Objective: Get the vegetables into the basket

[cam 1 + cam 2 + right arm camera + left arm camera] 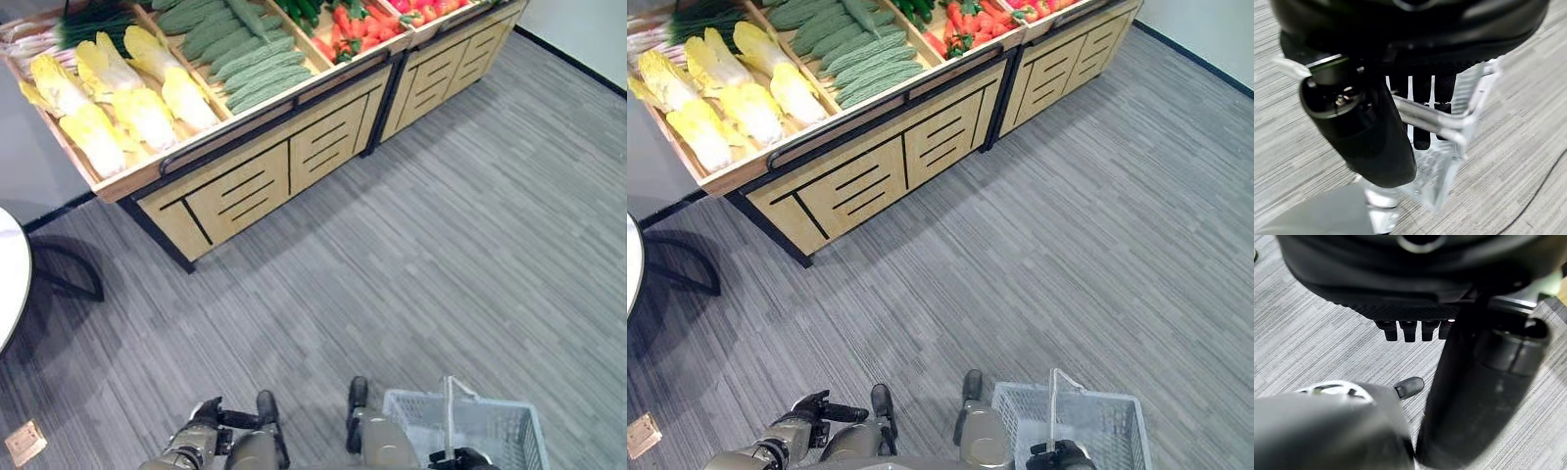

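Observation:
The vegetables lie in a wooden display stand across the top of the eye views: yellow napa cabbages, long green gourds, and red peppers. A pale plastic basket hangs low at the lower right, far from the stand. My right hand is shut on the basket's handle, and its fingers curl over the metal bar in the right wrist view. My left hand hangs at the lower left with its fingers relaxed, and it holds nothing.
A second wooden stand with red produce adjoins the first on the right. A white round table on a dark base stands at the left edge. A floor outlet plate lies at the lower left. Grey striped carpet stretches between me and the stands.

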Controlling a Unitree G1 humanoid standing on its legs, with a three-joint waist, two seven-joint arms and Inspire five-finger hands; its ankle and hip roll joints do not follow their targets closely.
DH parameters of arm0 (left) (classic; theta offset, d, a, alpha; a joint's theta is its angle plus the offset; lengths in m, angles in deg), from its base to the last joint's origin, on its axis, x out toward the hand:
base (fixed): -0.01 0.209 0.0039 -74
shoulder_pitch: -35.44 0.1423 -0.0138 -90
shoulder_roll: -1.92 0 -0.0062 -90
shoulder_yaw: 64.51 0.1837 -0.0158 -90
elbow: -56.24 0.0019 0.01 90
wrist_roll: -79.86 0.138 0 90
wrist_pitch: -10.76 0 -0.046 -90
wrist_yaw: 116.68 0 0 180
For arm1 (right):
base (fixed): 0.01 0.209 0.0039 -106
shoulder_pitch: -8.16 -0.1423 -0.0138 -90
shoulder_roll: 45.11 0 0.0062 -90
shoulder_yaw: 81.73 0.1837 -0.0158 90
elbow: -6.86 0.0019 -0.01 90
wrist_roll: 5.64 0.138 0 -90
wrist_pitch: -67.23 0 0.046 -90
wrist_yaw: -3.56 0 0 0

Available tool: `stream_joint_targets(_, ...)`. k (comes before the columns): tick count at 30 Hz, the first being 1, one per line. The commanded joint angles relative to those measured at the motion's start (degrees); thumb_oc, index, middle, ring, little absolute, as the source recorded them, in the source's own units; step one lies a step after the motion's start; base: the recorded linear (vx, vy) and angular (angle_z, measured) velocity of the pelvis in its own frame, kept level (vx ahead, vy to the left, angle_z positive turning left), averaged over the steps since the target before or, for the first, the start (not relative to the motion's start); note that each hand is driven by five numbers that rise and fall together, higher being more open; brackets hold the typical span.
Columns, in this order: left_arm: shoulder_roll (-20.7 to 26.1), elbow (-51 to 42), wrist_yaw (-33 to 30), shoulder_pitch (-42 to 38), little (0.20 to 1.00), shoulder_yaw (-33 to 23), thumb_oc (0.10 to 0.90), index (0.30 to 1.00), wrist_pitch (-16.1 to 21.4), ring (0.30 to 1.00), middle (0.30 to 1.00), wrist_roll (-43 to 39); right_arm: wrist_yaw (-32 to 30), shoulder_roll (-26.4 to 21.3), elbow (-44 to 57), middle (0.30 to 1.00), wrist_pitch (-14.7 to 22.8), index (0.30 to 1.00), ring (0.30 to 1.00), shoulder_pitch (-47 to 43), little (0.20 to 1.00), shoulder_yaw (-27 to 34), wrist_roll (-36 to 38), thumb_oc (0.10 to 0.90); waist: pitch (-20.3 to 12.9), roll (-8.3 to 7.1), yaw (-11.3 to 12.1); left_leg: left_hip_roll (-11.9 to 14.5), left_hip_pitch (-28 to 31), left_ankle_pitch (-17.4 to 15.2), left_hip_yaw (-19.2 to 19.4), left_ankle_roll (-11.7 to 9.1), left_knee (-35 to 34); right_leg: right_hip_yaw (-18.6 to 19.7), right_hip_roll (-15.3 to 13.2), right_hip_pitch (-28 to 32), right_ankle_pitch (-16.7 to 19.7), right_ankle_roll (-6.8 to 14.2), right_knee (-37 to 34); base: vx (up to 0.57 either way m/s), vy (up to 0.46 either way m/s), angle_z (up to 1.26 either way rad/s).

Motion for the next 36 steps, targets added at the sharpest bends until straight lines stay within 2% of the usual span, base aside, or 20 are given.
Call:
stream_joint_targets(1,2.4,0.6,-1.3,0.1,1.0,-0.7,0.9,1.0,-0.3,1.0,1.0,1.8,0.0,-1.2,1.4,0.3,0.6,0.3,0.3,-3.4,0.3,-1.4,-1.9,0.4,2.4,-2.18,1.0,2.0,-1.8,-0.6,-0.5,-2.9,1.2,2.8,-3.7,6.2,-1.4,6.0,-2.3,0.04,0.115,-0.08)
stream_joint_targets(6,2.7,0.9,-1.3,0.4,1.0,-1.4,0.9,1.0,-0.3,1.0,1.0,1.8,0.3,-1.0,1.9,0.3,0.6,0.3,0.3,-4.0,0.3,-1.8,-2.4,0.4,2.4,-3.09,2.0,0.7,-1.7,-2.9,-0.8,-1.9,2.7,3.2,-5.1,6.2,-0.7,6.8,-2.0,0.04,0.082,-0.12)
stream_joint_targets(8,2.5,0.9,-1.4,0.7,1.0,-1.3,0.9,1.0,-0.2,1.0,1.0,1.8,0.6,-1.0,1.9,0.3,0.6,0.3,0.3,-3.9,0.3,-1.5,-2.4,0.4,2.4,-3.28,2.5,-1.1,-1.1,-4.8,-1.9,-0.7,4.2,3.2,-6.8,6.7,-0.3,7.7,1.4,0.09,0.174,-0.03)
stream_joint_targets(11,2.3,0.8,-1.1,0.7,1.0,-0.8,0.9,1.0,-0.3,1.0,1.0,2.1,0.6,-1.2,2.2,0.3,0.8,0.3,0.3,-3.6,0.3,-1.0,-2.1,0.4,2.6,-2.38,2.5,-2.5,0.1,-5.4,-3.9,0.7,4.2,5.4,-7.2,5.1,0.9,7.2,8.9,0.12,0.142,0.22)
stream_joint_targets(12,2.3,0.8,-1.0,0.3,1.0,-0.4,0.9,1.0,-0.4,1.0,1.0,2.3,0.5,-1.1,2.2,0.3,0.9,0.3,0.3,-3.8,0.3,-0.9,-1.5,0.4,3.1,-1.83,2.0,-3.2,1.3,-5.6,-5.2,1.0,3.5,7.9,-6.2,3.0,2.0,6.3,10.1,0.12,0.083,0.24)
stream_joint_targets(13,2.3,0.8,-1.0,0.3,1.0,-0.4,0.9,1.0,-0.4,1.0,1.0,2.3,0.5,-1.1,2.1,0.3,0.9,0.3,0.3,-3.8,0.3,-0.9,-1.5,0.4,3.1,-1.81,2.0,-3.2,1.3,-5.6,-5.2,0.9,3.5,7.9,-6.2,3.0,1.9,6.3,10.2,0.17,0.045,0.29)
stream_joint_targets(15,2.7,0.9,-0.9,-0.4,1.0,-0.1,0.9,1.0,-0.3,1.0,1.0,2.1,0.5,-0.9,2.3,0.3,1.1,0.3,0.3,-4.9,0.3,-1.7,-0.9,0.4,4.3,-1.59,0.4,-3.6,3.5,-5.4,-7.2,0.5,2.1,11.2,-3.0,-1.9,3.3,5.4,5.2,0.17,-0.02,0.66)
stream_joint_targets(20,3.0,1.3,-1.2,-1.2,1.0,0.1,0.9,1.0,-0.4,1.0,1.0,2.6,0.7,-0.5,2.6,0.3,1.3,0.3,0.3,-5.3,0.3,-3.2,-0.8,0.4,4.9,-2.26,-2.1,-3.8,6.8,-6.5,-11.5,-0.1,1.2,14.9,1.9,-6.6,5.0,6.3,-1.4,0.18,-0.079,0.54)
stream_joint_targets(24,2.7,1.5,-1.4,-1.2,1.0,0.2,0.9,1.0,-0.3,1.0,1.0,2.8,0.8,-0.7,3.0,0.3,1.4,0.3,0.3,-5.0,0.3,-3.7,-1.1,0.4,4.7,-2.38,-2.6,-4.1,7.6,-7.0,-13.7,-0.4,1.1,14.7,2.9,-7.0,4.8,6.1,-1.0,0.11,-0.115,0.85)
stream_joint_targets(26,2.4,2.1,-1.4,-0.6,1.0,0.1,0.9,1.0,-0.5,1.0,1.0,2.7,0.9,-0.7,2.9,0.3,1.4,0.3,0.3,-4.4,0.3,-4.3,-1.7,0.4,3.4,-2.44,-2.3,-3.5,8.2,-7.5,-15.9,-1.4,1.8,15.4,4.0,-4.7,2.9,4.6,1.1,0.12,-0.214,0.69)
stream_joint_targets(27,2.4,2.1,-1.4,-0.5,1.0,0.1,0.9,1.0,-0.5,1.0,1.0,2.7,0.9,-0.8,2.9,0.3,1.4,0.3,0.3,-4.4,0.3,-4.3,-1.7,0.4,3.5,-2.38,-2.4,-3.5,8.2,-7.6,-16.0,-1.4,1.8,15.3,4.0,-4.7,2.8,4.6,1.1,0.19,-0.251,0.38)
stream_joint_targets(31,1.1,2.3,-1.2,1.1,1.0,0.3,0.9,1.0,-0.9,1.0,1.0,2.9,0.9,-1.6,2.9,0.3,1.4,0.3,0.3,-3.7,0.3,-4.0,-1.1,0.4,2.2,-0.74,-2.4,-0.4,9.4,-8.2,-19.3,-3.4,4.4,12.7,5.7,-2.1,-0.9,2.3,3.8,0.16,-0.274,0.46)
stream_joint_targets(34,0.4,2.5,-1.4,1.3,1.0,0.3,0.9,1.0,-1.0,1.0,1.0,2.4,0.7,-1.9,3.0,0.3,1.5,0.3,0.3,-3.4,0.3,-3.4,-0.2,0.4,1.8,0.21,-2.7,0.7,8.9,-7.3,-20.1,-4.6,5.3,10.7,6.0,-0.7,-2.5,1.2,3.9,0.08,-0.222,0.5)
stream_joint_targets(36,-0.1,2.4,-1.4,1.5,1.0,0.5,0.9,1.0,-1.1,1.0,1.0,2.2,0.6,-2.1,3.2,0.3,1.6,0.3,0.3,-3.3,0.3,-3.5,-0.3,0.4,1.7,1.01,-2.8,1.4,7.7,-5.1,-20.5,-5.7,6.9,9.4,6.4,0.4,-3.4,0.3,3.7,0.07,-0.213,0.45)
